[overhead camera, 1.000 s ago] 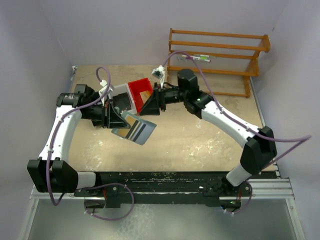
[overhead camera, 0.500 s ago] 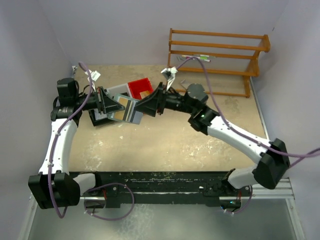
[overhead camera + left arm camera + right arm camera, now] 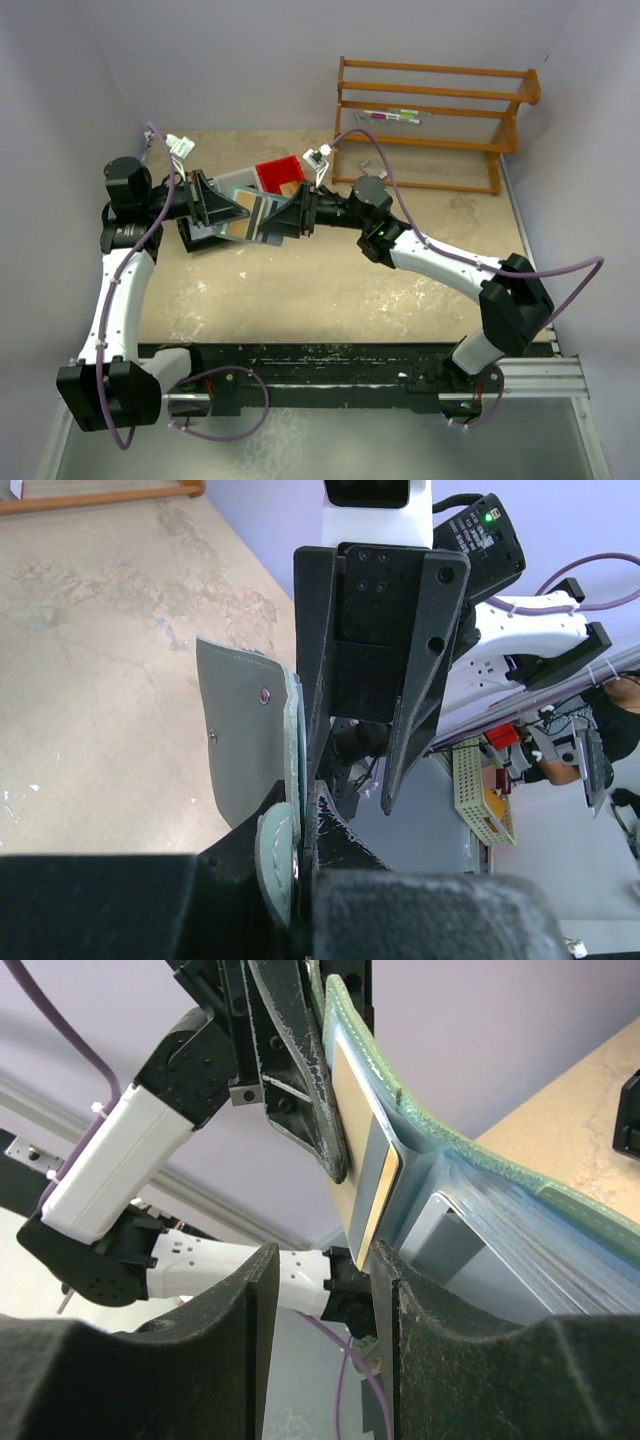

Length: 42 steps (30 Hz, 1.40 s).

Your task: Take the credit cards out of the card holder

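Your tan speckled surface (image 3: 330, 290) lies under the grey-green stitched card holder (image 3: 245, 730), which is lifted clear of it. The orange wooden rack (image 3: 440, 110) stands well behind the holder and the red plastic bin (image 3: 280, 175) just behind it. Your left tool (image 3: 290, 850) is clamped on the holder. Your right tool (image 3: 325, 1300) has its jaws apart at the holder's open side, astride the jutting edge of a tan credit card with a grey stripe (image 3: 365, 1160). Grey-blue cards (image 3: 470, 1250) sit in the pocket beside it.

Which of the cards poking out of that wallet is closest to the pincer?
The tan card with the grey stripe; its end reaches the right pincer, while the grey-blue card sits aside.
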Each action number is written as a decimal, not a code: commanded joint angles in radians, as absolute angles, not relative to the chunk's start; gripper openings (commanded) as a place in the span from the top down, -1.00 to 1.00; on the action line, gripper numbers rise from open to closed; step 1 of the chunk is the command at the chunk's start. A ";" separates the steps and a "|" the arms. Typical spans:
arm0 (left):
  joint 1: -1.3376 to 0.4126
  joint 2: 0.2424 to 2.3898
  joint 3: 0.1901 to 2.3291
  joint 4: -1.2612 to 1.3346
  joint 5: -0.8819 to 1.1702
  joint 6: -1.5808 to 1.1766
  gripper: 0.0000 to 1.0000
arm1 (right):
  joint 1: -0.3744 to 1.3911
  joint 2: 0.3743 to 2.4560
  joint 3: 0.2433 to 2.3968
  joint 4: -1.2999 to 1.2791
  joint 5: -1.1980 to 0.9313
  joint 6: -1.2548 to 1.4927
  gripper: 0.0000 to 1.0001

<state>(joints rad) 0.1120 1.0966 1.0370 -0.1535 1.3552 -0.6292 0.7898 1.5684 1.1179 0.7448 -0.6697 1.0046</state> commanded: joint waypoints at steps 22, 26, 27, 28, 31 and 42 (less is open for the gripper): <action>0.114 1.015 0.946 0.140 1.395 -0.909 0.98 | 0.788 1.678 1.158 1.129 -0.744 1.237 0.53; 0.114 1.011 0.941 0.128 1.385 -0.896 0.87 | 0.788 1.694 1.155 1.190 -0.750 1.277 0.72; 0.114 1.012 0.943 0.121 1.383 -0.891 0.84 | 0.789 1.696 1.152 1.196 -0.753 1.285 0.74; 0.114 1.012 0.945 0.109 1.380 -0.881 0.79 | 0.788 1.698 1.147 1.206 -0.759 1.291 0.80; 0.114 1.013 0.959 0.036 1.376 -0.823 0.69 | 0.786 1.697 1.130 1.230 -0.769 1.307 0.99; 0.114 1.023 0.967 0.040 1.415 -0.830 0.72 | 0.752 1.671 1.041 1.283 -0.780 1.331 1.00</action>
<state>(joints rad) 0.1146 1.0321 0.9501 -0.0284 1.3746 -0.8013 0.7712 1.7161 1.0550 1.1576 -0.7784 1.3106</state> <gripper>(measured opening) 0.155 0.005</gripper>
